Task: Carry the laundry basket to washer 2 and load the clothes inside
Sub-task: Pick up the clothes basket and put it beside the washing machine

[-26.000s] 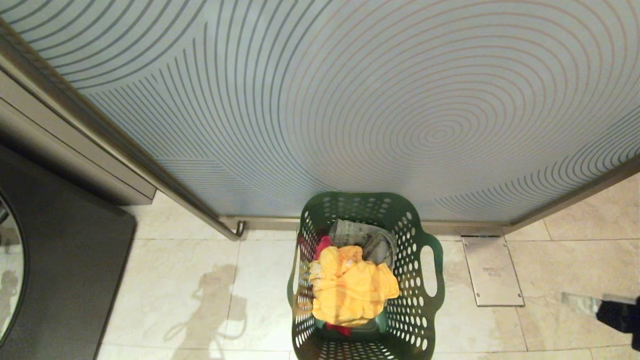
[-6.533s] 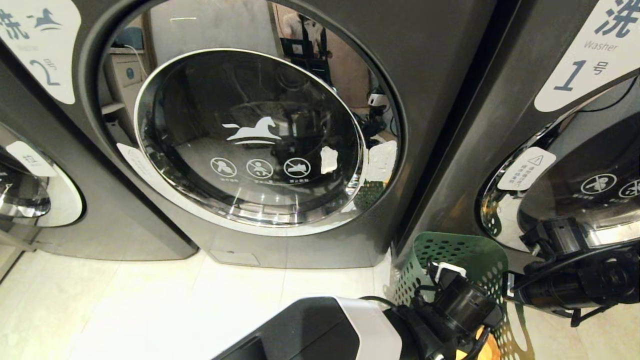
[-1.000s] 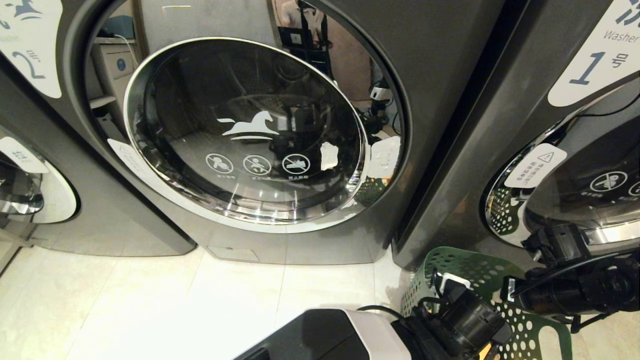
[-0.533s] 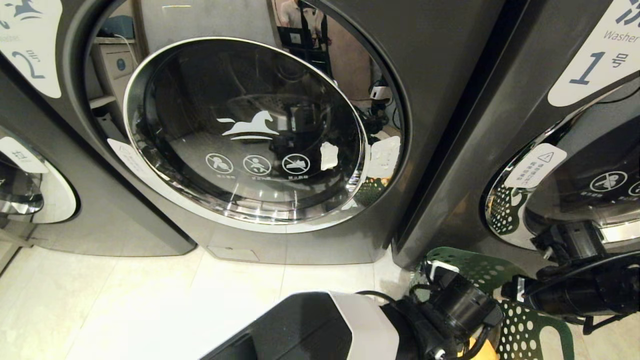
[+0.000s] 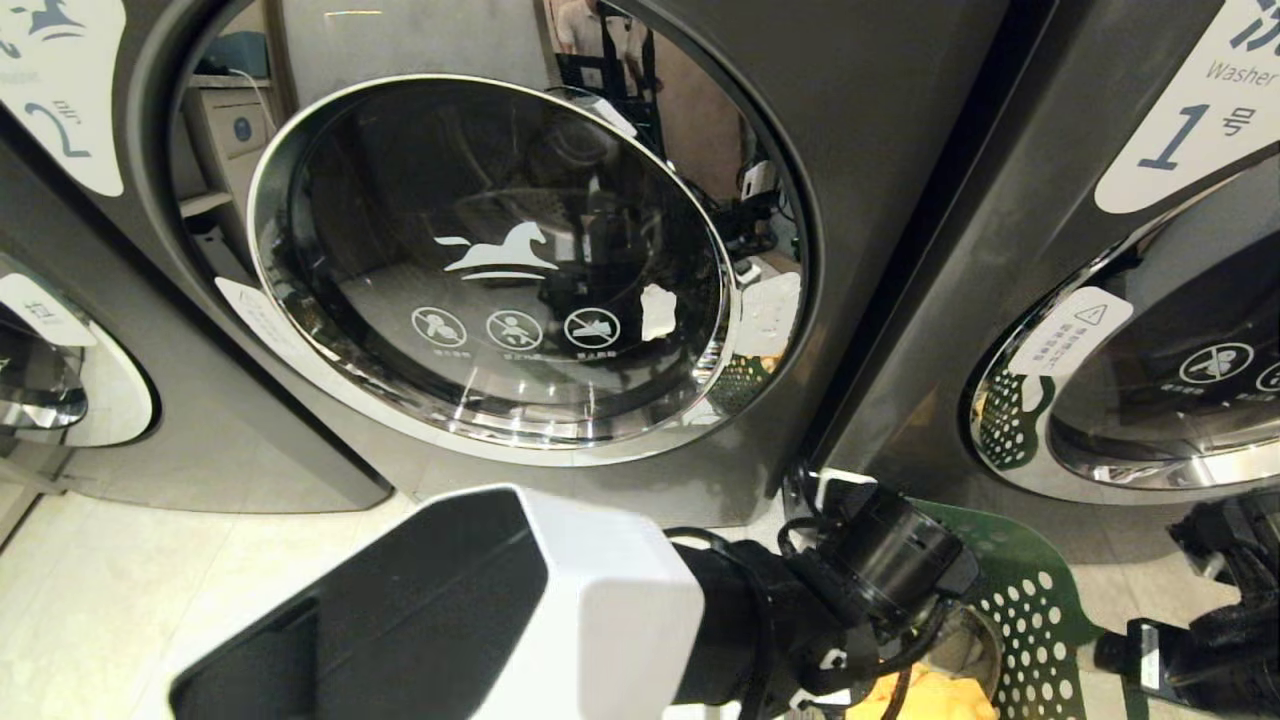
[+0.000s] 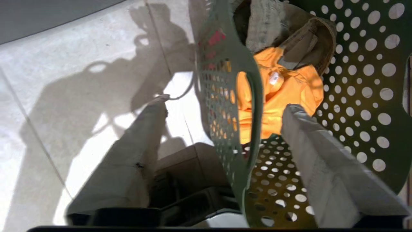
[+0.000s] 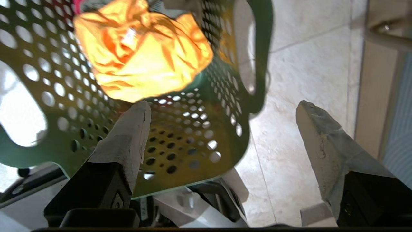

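Dark green plastic, holed all over: the laundry basket (image 5: 1030, 610) down on the pale tiled floor (image 5: 200, 560), at the foot of the dark seam between washer 2 (image 5: 490, 270) and the like washer labelled 1 (image 5: 1150, 330). Washer 2 straight ahead in the head view, chrome-ringed glass door shut, white horse logo mid-glass, numeral label (image 5: 60, 90) at upper left. Third washer (image 5: 50, 380) only partly in view at far left.

Inside the basket: bright yellow garment (image 6: 276, 96) on top, faded grey-green denim piece (image 6: 289, 35) beside it toward one end, pink-red garment (image 6: 215, 37) glimpsed beside the yellow one and through the wall holes.

Left gripper (image 6: 225, 109) above the basket's near wall, jaws spread wide and straddling the rim by the oval handle, one finger outside over the floor, the other inside over the clothes; holding nothing. Left arm's black-and-white housing (image 5: 480, 610) filling the lower middle of the head view.

Right gripper (image 7: 222, 109) at the opposite side of the basket, jaws likewise spread wide, one finger inside over the holed wall, the other outside over the tiles, the handle wall between them; gripping nothing. Right arm (image 5: 1220, 620) low at the right edge of the head view.
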Available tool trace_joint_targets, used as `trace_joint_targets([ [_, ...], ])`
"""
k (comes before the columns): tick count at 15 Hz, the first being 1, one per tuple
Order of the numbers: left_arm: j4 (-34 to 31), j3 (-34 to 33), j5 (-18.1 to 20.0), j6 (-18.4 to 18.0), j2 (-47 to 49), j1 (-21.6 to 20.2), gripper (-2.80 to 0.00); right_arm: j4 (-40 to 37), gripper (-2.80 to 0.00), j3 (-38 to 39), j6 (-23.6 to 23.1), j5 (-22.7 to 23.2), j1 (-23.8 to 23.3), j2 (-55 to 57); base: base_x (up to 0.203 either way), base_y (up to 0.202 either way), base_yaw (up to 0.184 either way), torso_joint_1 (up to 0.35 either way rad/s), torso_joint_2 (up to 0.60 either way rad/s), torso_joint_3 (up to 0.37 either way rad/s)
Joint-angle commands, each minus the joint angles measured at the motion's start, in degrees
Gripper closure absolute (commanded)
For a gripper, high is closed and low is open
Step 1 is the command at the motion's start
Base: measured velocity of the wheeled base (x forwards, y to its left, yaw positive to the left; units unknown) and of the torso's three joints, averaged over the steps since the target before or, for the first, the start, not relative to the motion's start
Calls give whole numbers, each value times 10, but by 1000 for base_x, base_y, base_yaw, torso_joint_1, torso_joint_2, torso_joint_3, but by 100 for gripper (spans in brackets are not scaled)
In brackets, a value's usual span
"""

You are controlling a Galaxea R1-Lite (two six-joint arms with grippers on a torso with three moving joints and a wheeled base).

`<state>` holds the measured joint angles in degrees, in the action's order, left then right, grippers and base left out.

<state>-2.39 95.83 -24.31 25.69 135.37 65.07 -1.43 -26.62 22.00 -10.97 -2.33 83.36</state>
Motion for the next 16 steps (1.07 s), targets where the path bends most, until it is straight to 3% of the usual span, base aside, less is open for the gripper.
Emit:
trace_joint_targets([
  [1, 2, -43, -3, 3, -60, -1, 0, 0, -280, 21, 2, -3, -10, -28, 0, 0, 0, 0, 0, 0],
  [6, 0, -160, -35, 3, -212, -18, 0, 6, -280, 25, -4, -4, -83, -12, 0, 0, 0, 0, 0, 0],
  [9, -1, -268, -37, -1, -327, -56, 0, 33, -280, 47, 1, -5, -91, 28, 0, 0, 0, 0, 0, 0],
  [13, -2, -371, -38, -23, -441, -146, 0, 179, -280, 83, 2, 3, -91, 138, 0, 0, 0, 0, 0, 0],
  [16, 1, -386, -38, -34, -466, -202, 0, 284, -280, 94, 3, 7, -91, 249, 0, 0, 0, 0, 0, 0],
])
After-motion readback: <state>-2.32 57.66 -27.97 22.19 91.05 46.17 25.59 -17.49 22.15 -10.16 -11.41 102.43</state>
